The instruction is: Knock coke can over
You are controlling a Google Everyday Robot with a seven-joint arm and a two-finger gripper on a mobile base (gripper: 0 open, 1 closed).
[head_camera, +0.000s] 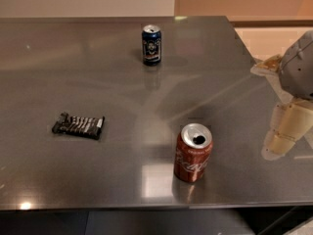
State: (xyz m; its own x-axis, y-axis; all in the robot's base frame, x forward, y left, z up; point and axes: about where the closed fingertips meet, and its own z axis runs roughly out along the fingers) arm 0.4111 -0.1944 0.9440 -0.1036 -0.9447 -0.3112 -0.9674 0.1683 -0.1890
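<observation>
Though upright, coke can [193, 153] near tool [279, 143]

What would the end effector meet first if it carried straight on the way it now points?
Probably the bare table, right of the coke can. The end effector, at the picture's right edge, points down and slightly left; depth is unclear.

Grey rounded wrist [299, 72] at the right edge of the scene, partly out of view, pale cream hand [279, 136] hanging just below it, tilted down and to the left, on the near right side
</observation>
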